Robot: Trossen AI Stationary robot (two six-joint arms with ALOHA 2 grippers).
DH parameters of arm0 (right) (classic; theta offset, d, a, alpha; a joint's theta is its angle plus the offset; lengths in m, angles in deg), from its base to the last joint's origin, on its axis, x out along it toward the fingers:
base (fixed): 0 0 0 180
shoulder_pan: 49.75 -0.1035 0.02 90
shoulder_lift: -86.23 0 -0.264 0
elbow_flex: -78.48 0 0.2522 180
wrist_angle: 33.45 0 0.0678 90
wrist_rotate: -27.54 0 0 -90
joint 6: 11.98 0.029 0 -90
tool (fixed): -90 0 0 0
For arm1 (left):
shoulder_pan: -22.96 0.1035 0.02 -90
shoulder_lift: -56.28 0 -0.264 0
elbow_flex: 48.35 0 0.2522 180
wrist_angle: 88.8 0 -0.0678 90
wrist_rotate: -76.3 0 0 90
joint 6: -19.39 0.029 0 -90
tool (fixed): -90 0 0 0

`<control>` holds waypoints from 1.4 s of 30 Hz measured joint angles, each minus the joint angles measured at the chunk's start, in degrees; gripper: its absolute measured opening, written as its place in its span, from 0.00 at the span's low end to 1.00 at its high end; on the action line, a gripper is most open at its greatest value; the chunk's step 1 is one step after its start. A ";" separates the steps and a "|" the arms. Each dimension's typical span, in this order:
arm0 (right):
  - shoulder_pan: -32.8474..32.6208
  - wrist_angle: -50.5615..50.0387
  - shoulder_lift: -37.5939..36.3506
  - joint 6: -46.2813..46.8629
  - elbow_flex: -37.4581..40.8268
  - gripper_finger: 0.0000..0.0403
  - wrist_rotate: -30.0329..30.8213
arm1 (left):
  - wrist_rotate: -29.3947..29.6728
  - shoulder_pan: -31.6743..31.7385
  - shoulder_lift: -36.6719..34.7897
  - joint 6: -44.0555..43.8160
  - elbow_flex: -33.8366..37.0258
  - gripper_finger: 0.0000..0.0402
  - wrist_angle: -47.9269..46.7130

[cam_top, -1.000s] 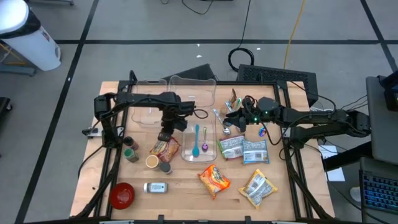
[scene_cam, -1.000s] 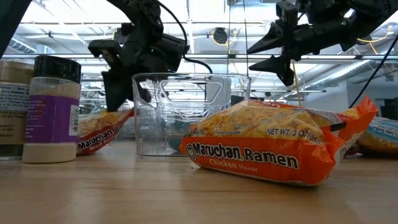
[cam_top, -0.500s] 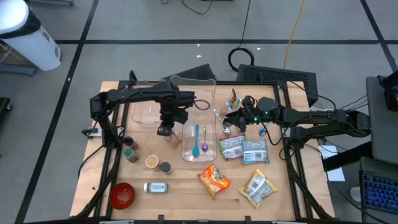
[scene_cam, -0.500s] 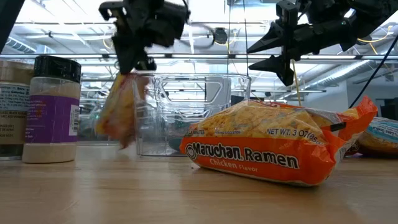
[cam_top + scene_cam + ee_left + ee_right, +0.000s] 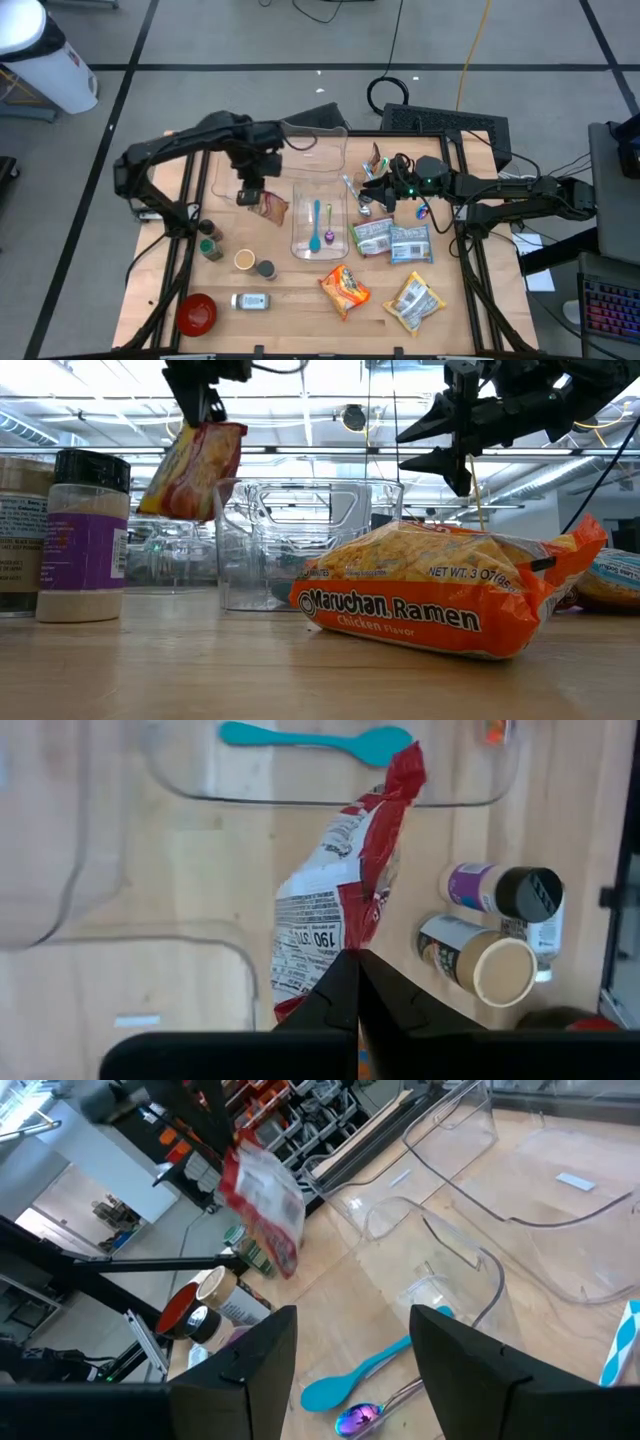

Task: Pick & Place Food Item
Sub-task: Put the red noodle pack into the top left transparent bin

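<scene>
So the pick half looks done: the left gripper has its jaws clamped tight on one edge of a ramen packet, and the packet hangs clear of the table, dangling in the air in the low view. What's left, as far as I can judge, is the whole placing part: carry it to wherever it goes and let go. My guess is one of the clear plastic bins, but nothing here confirms which.

Where it is: from the table's centre in the high view, the packet sits at about 10 o'clock, just off the 9 o'clock side of the clear tray that holds the teal spoon, and at 6 o'clock from the empty clear bin.

Looks-wise it's a soft, crinkly red-and-orange bag with a white nutrition panel on the back, pinched at a corner so it hangs slanted and a bit folded. It'll probably swing.

The right gripper hovers at about 2 o'clock with its fingers apart, holding nothing. Another Maruchan Ramen pack lies on the table.
</scene>
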 joint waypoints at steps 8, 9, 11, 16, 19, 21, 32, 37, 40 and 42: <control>0.00 0.02 0.00 0.00 0.00 0.46 0.01 | 2.94 4.66 -7.10 -4.18 0.00 0.00 0.04; 0.00 0.01 0.00 0.00 0.00 0.46 0.01 | 3.40 5.16 -7.84 -4.61 0.00 0.00 0.03; 0.00 0.02 0.00 0.00 0.00 0.46 0.01 | 4.86 6.12 -9.05 -5.34 0.00 0.00 -0.02; 0.00 0.02 0.00 0.00 0.00 0.46 0.01 | 10.00 9.26 -11.95 -4.89 0.00 0.00 0.02; 0.00 0.00 0.00 0.43 0.00 0.46 0.01 | 12.05 11.77 -12.97 -4.66 0.04 0.00 0.08; 0.00 0.01 0.00 0.44 0.00 0.46 0.02 | 12.24 13.38 -13.67 -4.62 0.04 0.00 0.05; 0.00 0.02 0.00 1.34 0.00 0.46 0.12 | 17.00 23.27 -20.71 -3.05 4.08 0.00 6.10; 0.00 0.05 0.00 1.53 0.00 0.46 0.19 | 14.85 26.18 -23.41 -1.76 10.33 0.00 11.07; 0.00 0.09 0.00 1.73 0.00 0.46 0.21 | 13.06 27.05 -24.03 -1.70 14.36 0.00 14.82; 0.00 0.09 0.00 1.73 0.00 0.46 0.23 | 12.12 27.65 -24.06 -0.95 16.94 0.00 17.76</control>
